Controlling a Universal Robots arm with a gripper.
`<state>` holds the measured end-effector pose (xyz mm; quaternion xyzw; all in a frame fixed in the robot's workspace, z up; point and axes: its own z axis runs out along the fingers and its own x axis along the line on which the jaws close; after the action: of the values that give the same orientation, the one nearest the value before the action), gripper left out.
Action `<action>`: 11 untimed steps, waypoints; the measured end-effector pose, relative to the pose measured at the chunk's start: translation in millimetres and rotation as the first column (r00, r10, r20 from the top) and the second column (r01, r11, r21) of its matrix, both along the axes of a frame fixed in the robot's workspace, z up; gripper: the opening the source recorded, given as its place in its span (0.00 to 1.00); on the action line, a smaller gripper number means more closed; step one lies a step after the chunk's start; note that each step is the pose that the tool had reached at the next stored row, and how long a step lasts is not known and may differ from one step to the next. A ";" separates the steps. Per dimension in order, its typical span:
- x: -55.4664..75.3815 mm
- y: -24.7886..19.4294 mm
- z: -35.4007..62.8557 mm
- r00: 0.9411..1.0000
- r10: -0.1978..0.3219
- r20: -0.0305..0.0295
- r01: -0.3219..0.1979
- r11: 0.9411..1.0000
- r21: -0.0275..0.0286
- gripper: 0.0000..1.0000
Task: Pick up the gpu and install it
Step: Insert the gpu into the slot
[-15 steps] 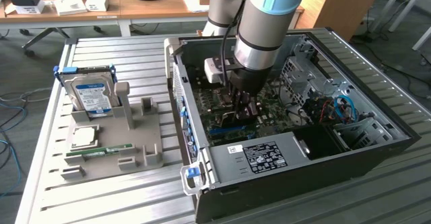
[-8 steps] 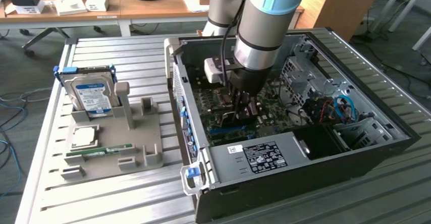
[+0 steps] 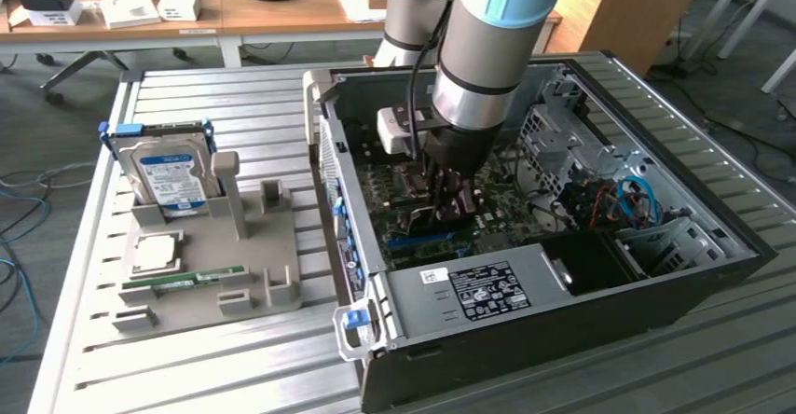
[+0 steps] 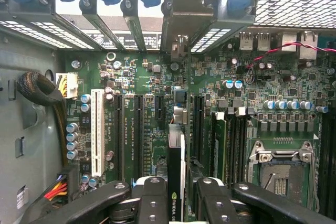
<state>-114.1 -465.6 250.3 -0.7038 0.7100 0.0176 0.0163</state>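
Gpu edge-on in the grip of the claw, arm vertical, wrist low inside the computer case.

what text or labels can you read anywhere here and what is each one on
"nvidia", likely, next to a logo mark: on the edge of the gpu.
Print on the power supply label: too small to read.
Print on the hard drive's blue label: too small to read.
White lettering on the motherboard: too blurred to read.
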 end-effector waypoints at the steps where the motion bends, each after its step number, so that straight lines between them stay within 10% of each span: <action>1: 0.0 0.0 0.0 1.000 0.000 0.000 0.000 1.000 0.000 0.26; 11: 0.0 0.0 0.0 1.000 0.000 0.000 0.000 1.000 0.000 0.34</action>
<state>-114.1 -465.6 250.3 -0.7038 0.7100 0.0176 0.0163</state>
